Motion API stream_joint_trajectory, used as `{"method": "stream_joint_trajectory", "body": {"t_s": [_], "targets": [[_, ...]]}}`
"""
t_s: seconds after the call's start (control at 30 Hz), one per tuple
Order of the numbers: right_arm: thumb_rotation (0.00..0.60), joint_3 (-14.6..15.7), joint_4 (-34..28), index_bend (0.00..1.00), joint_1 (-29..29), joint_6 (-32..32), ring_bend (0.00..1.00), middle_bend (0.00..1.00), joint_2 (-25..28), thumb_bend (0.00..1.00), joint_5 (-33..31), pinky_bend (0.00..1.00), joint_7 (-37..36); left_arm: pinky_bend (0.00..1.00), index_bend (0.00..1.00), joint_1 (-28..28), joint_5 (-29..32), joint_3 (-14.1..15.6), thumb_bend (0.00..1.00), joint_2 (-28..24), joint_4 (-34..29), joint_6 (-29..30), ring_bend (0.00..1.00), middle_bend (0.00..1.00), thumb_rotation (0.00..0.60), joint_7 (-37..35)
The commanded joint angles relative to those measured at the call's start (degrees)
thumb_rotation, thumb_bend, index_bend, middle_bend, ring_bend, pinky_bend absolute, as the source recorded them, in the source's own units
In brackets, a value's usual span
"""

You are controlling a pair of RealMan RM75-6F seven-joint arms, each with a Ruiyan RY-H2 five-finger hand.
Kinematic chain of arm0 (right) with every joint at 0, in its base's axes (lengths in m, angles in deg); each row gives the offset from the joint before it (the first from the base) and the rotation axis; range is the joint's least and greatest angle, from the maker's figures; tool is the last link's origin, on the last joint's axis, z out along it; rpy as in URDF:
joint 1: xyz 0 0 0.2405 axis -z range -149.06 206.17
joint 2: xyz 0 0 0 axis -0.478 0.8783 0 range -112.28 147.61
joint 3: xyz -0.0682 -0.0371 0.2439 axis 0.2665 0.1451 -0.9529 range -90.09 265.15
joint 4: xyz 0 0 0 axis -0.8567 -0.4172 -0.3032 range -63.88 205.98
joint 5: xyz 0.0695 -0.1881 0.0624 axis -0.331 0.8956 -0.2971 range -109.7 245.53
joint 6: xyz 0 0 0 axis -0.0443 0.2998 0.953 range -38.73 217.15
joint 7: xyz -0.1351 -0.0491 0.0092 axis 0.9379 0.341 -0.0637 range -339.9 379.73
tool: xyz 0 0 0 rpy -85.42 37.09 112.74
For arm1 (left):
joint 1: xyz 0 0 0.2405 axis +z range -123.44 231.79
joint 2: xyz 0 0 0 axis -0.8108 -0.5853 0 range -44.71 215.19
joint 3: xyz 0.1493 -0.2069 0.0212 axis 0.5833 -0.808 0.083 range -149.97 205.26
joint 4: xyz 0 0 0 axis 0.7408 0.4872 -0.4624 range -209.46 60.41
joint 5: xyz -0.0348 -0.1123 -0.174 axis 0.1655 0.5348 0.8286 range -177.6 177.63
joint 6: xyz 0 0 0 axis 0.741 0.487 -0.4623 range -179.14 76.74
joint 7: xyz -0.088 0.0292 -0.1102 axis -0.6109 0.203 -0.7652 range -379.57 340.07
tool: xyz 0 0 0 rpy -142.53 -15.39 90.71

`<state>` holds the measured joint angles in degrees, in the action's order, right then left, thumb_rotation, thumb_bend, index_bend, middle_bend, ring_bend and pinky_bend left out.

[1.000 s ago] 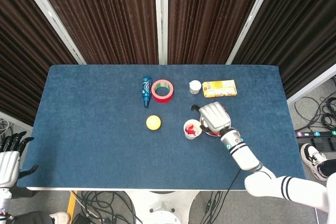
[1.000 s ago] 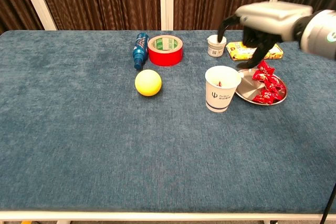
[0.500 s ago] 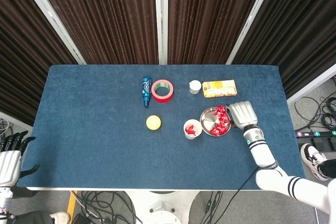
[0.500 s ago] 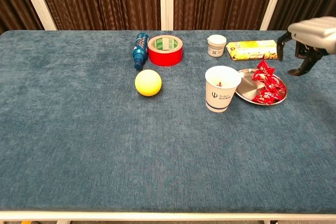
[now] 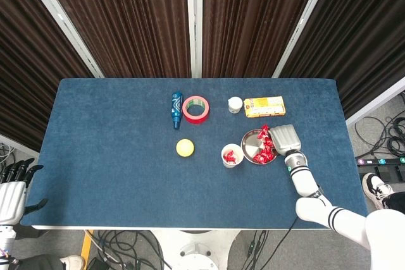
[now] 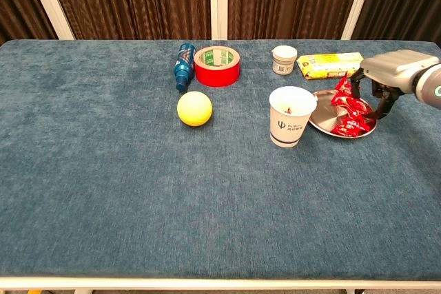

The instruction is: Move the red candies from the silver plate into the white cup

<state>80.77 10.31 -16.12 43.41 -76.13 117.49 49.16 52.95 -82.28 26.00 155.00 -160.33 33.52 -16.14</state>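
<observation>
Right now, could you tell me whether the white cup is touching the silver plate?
Cannot tell. In the chest view the white cup overlaps the silver plate's near rim; in the head view they sit edge to edge, with neither contact nor gap plainly visible.

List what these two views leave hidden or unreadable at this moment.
- Right hand: its back covers the fingertips in the head view only; contact with the candies unclear.
- Cup contents: chest view shows only a red glimpse past the rim.
- Left hand: head view only, cut by the frame edge.
- Yellow box: print too small.
</observation>
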Motion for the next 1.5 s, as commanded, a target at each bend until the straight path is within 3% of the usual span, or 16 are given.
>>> {"method": "stream_joint_trajectory", "body": {"t_s": [0.03,0.3,0.47,0.63,0.83,1.0,1.33,1.5], "targets": [[0.600,-0.64,1.66,0.48,-0.65,0.83,1.00,1.00,-1.38,0.15,0.10,1.00,-0.35,0.13,0.29,0.04,0.06,-0.02,0.00,0.03,0.09,0.05,0.12,0.22,0.600,-0.07],[0.600,-1.48,3.86,0.59,-1.54,1.36,1.00,1.00,-3.40,0.33,-0.07,1.00,0.62,0.13,0.29,0.30,0.44,0.11,0.00,0.18,0.61,-0.10,0.12,0.22,0.600,-0.60],[0.600,-2.26,1.80,0.64,-1.40,-0.17,1.00,1.00,-2.65,0.35,1.17,1.00,-0.03,0.13,0.29,0.35,0.56,0.06,0.00,0.36,1.11,-0.15,0.12,0.22,0.600,-1.05],[0.600,-3.45,-5.96,0.65,-0.71,-3.61,1.00,1.00,1.24,0.36,4.67,1.00,-2.20,0.13,0.29,0.24,0.51,0.00,0.00,0.45,1.34,-0.28,0.12,0.22,0.600,-1.28],[0.600,-4.71,-19.62,0.65,0.97,-9.11,1.00,1.00,8.10,0.35,11.36,1.00,-6.21,0.13,0.29,0.23,0.15,-0.08,0.00,0.34,1.27,0.12,0.12,0.22,0.600,-1.22],[0.600,-3.81,-27.69,0.65,1.44,-9.82,1.00,1.00,11.43,0.35,16.42,1.00,-8.47,0.13,0.29,0.15,-0.19,-0.16,0.00,0.15,0.85,0.42,0.12,0.22,0.600,-1.04],[0.600,-1.36,-27.19,0.55,-0.34,-7.27,1.00,1.00,7.96,0.34,16.93,1.00,-4.61,0.13,0.29,0.36,-0.28,-0.19,0.00,-0.09,0.63,0.88,0.12,0.22,0.600,-1.16],[0.600,-1.10,-27.17,0.42,-0.50,-7.58,1.00,1.00,7.55,0.31,16.68,1.00,-3.29,0.13,0.29,0.48,-0.24,-0.13,0.00,0.06,0.99,0.92,0.12,0.22,0.600,-1.43]]}}
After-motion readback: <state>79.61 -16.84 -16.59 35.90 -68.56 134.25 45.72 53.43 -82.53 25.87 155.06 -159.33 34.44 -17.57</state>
